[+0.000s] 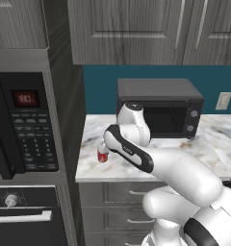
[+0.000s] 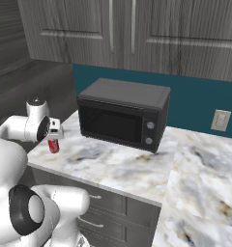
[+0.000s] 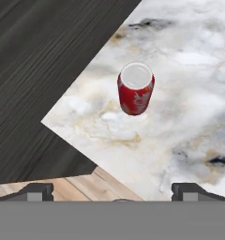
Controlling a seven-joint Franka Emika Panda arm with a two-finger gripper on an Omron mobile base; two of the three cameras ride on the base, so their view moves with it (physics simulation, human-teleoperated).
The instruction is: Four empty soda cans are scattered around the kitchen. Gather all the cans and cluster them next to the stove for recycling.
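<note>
Soda can (image 3: 135, 89) — a small red cylinder with a silver top — stands upright on the white-and-grey marbled desk (image 1: 194, 149), long axis vertical, top facing up. It sits near the desk's front left corner, close to the dark wood-grain side panel (image 3: 44, 61) of the tall cabinet that bounds the desk on that side. In the left base view the can (image 1: 103, 154) is partly covered by the robot's forearm; in the right base view it (image 2: 53, 145) shows just below the hand.

Pincer (image 3: 113, 190) — jaws spread wide apart, gripping nothing. In the hand view its two dark fingertips (image 3: 35, 191) rise at the bottom edge, with the can well above and between their lines, not touching either. The hand hangs over the desk's corner, apart from the can.

Containers: a dark grey countertop microwave oven (image 2: 125, 113) stands on the desk against the teal back wall (image 2: 195, 103), door closed; its interior reads dark through the glass and I cannot tell whether anything lies inside. Grey wooden wall cabinets (image 1: 151, 31) above it are shut, as are the grey drawers (image 1: 122, 194) under the desk. A built-in black oven (image 1: 23, 125) with a red display sits left of the panel.
</note>
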